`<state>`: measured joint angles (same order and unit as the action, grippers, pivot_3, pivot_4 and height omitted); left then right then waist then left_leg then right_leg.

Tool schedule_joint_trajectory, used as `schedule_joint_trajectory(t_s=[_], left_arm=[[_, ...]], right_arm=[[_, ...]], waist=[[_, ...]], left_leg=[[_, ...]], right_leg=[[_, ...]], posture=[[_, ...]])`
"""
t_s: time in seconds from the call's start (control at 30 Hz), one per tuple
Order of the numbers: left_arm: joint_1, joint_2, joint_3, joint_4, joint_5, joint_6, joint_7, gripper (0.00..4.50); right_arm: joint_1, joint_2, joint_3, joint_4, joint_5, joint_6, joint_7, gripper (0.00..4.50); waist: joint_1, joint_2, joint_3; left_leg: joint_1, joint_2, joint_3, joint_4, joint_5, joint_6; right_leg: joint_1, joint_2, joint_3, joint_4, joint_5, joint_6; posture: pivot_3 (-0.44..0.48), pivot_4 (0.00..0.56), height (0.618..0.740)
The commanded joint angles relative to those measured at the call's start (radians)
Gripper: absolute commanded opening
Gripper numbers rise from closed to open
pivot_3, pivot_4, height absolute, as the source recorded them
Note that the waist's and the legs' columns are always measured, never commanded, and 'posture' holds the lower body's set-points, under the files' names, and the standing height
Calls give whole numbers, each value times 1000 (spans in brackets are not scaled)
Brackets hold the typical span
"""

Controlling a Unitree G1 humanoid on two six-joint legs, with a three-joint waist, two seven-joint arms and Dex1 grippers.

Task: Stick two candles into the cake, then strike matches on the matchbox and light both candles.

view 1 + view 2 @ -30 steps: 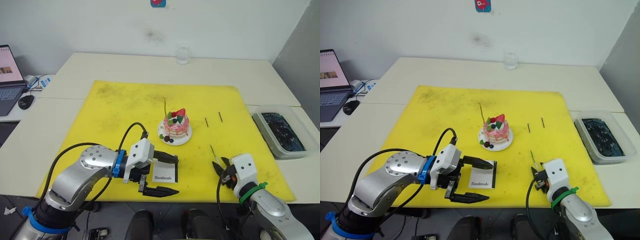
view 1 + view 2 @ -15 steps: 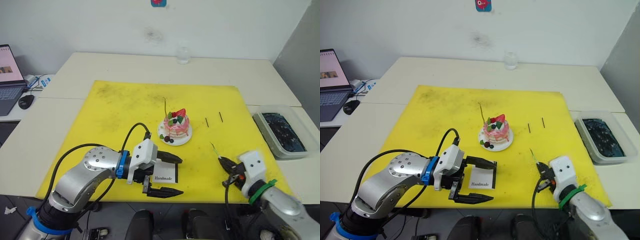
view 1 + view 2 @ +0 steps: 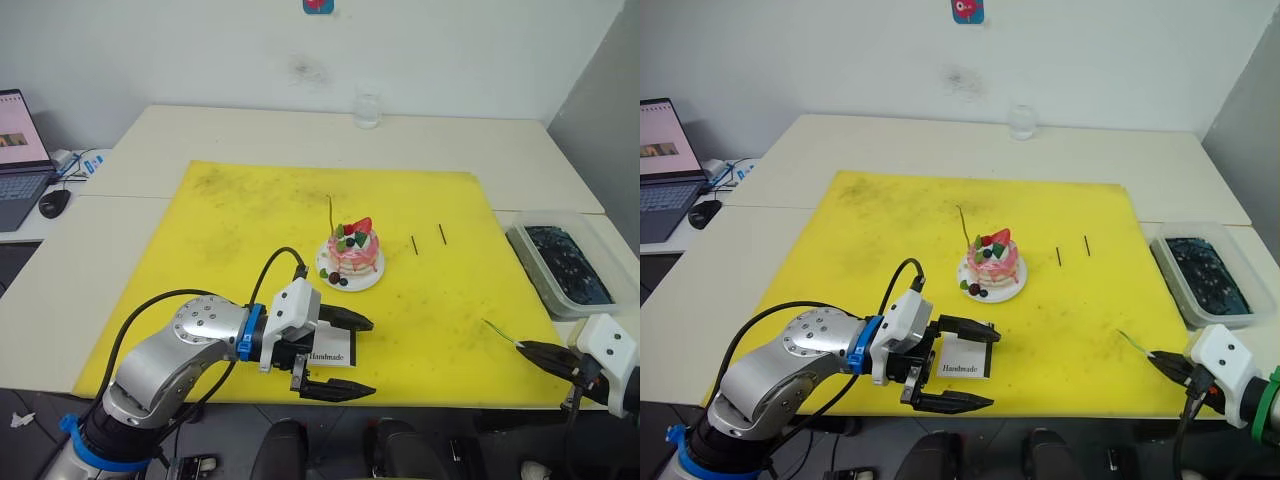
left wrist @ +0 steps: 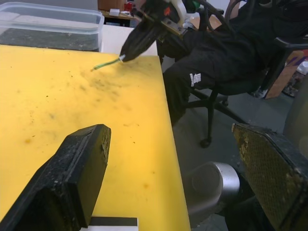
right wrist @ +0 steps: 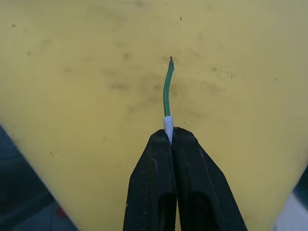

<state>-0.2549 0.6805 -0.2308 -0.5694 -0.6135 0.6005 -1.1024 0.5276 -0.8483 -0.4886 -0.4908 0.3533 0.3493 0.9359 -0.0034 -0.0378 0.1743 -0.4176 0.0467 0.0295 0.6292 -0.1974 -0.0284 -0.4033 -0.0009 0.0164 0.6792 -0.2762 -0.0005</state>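
Note:
The pink cake [image 3: 352, 251] sits on its white plate [image 3: 368, 280] mid-mat, with one thin candle [image 3: 331, 212] standing up from its far left side. Two dark matches [image 3: 413, 243] [image 3: 441, 233] lie to its right. The white matchbox [image 3: 328, 355] lies near the front edge of the mat, and my left gripper [image 3: 358, 356] is open with a finger on either side of it. At the front right corner of the mat, my right gripper [image 3: 522, 346] is shut on the white end of the second, green candle [image 5: 167, 94], which points out over the mat.
A yellow mat [image 3: 240, 230] covers the table's middle. A clear tub with dark contents [image 3: 562, 266] stands at the right edge. A glass [image 3: 366, 110] is at the back. A laptop [image 3: 15, 150] and mouse [image 3: 50, 203] sit far left.
My right gripper has swung right and toward the mat's front right corner, carrying the candle up off the mat. The left gripper has edged slightly right around the matchbox.

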Motion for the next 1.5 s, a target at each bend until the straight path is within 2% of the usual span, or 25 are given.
schedule_joint_trajectory(t_s=[0.03, 0.17, 0.27, 0.37, 0.47, 0.63, 0.7, 0.8, 0.93, 1.07, 1.2, 1.5], left_arm=[[-22, -11, -1, -12, -6, -10, 2, 4500], [-21, -12, -7, -12, -1, -15, 2, 4500], [-21, -13, -10, -16, 3, -15, 4, 4500], [-22, -15, -12, -24, 2, -11, 11, 4500], [-20, -15, -13, -39, -5, -3, 22, 4500], [-4, -10, -20, -65, -8, -7, 33, 4500], [4, -7, -31, -72, 3, -21, 25, 4500], [5, -18, -56, -88, 23, -37, 30, 4500], [-15, -48, -85, -99, 27, -43, 41, 4500], [-28, -50, -104, -105, 36, -53, 32, 4500], [-35, -59, -118, -112, 42, -58, 44, 4500], [-30, -84, -148, -144, 46, -45, 86, 4500]], right_arm=[[-11, 11, 8, 32, -1, -12, 8, 20], [22, 5, 18, 58, -4, -11, 39, 20], [23, 5, 9, 68, -4, -14, 45, 698], [17, -6, -8, 60, 8, -5, 58, 1676], [20, -61, -55, -15, 45, 83, 93, 2699], [23, -195, -150, -158, 102, 286, 145, 2699], [1, -282, -132, -207, 55, 382, 111, 2699], [-103, -412, -56, -244, 102, 605, 63, 2699], [-325, -479, 141, -213, 179, 800, -1, 2699], [-409, -515, 297, -174, 149, 815, -18, 2699], [-459, -511, 380, -126, 126, 801, -35, 2699], [-490, -511, 416, -112, 137, 795, -23, 2699]], waist=[[0, 0, 0], [1, 0, 0], [0, 0, 0], [1, 0, 0], [1, 1, -1], [1, 1, -1], [0, 1, -1], [-1, 1, 0], [2, -1, 0], [4, -1, 0], [2, 0, 0], [1, 0, 0]], left_leg=[[0, 0, 0, 0, 0, 0], [0, 0, 0, 0, 0, 0], [0, 0, 0, 0, 0, 0], [0, 0, 0, 0, 0, 0], [0, 0, 0, 0, 0, 0], [0, 0, 0, 0, 0, 0], [0, 0, -1, 0, 0, 0], [1, 0, 0, 1, 0, 0], [0, -1, 0, 1, 0, 0], [-2, -2, 0, 1, 0, 0], [-2, -2, 0, 0, 0, 0], [-2, -1, 0, 1, 0, 0]], right_leg=[[0, 0, 0, 0, 0, 0], [0, 0, 0, 0, 0, 0], [0, 0, 0, 0, 0, 0], [0, 0, 0, 0, 0, 0], [0, 0, 0, 0, 0, 0], [1, 0, 0, 1, 1, 2], [1, 0, -1, 1, 1, 2], [1, 0, 0, 1, 1, 2], [1, 0, 0, 0, 1, 1], [0, 0, -1, -1, 2, 4], [-1, 0, 0, -1, 1, 5], [-1, 1, 0, 0, 1, 6]], posture=[[0, 150, 740], [0, 150, 740], [0, 150, 740], [0, 150, 740], [0, 150, 740], [0, 150, 740], [0, 150, 740], [0, 150, 740], [0, 150, 740], [0, 150, 740], [0, 150, 740], [0, 150, 740]])
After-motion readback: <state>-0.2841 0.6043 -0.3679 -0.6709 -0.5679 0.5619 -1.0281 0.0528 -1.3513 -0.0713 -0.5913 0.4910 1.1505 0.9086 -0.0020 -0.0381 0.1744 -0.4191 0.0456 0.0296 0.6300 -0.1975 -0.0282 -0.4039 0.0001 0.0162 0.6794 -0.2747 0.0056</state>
